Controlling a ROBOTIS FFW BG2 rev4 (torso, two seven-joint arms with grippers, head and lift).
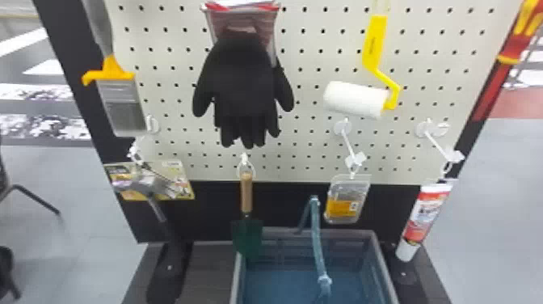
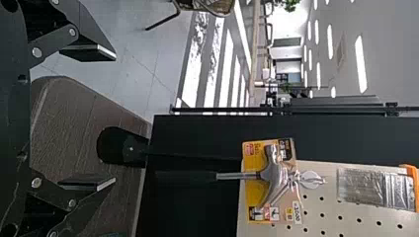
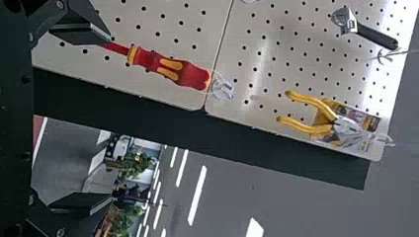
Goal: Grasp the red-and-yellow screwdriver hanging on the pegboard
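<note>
The red-and-yellow screwdriver (image 1: 510, 54) hangs at the pegboard's right edge in the head view, its red shaft pointing down. In the right wrist view the same screwdriver (image 3: 190, 75) hangs from a clear hook, and one finger of my right gripper (image 3: 111, 118) covers the lower part of its shaft. That gripper is open, nothing sits between its fingers, and the handle lies beyond the fingertips. My left gripper (image 2: 115, 118) stands open and holds nothing, off to the hammer's side of the board.
The pegboard (image 1: 311, 44) also bears black gloves (image 1: 244, 81), a paint roller (image 1: 355, 99), a hammer (image 2: 272, 173), a trowel (image 1: 246, 230), a glue tube (image 1: 424, 218), and pliers (image 3: 321, 118). A blue-grey bin (image 1: 384, 267) stands below.
</note>
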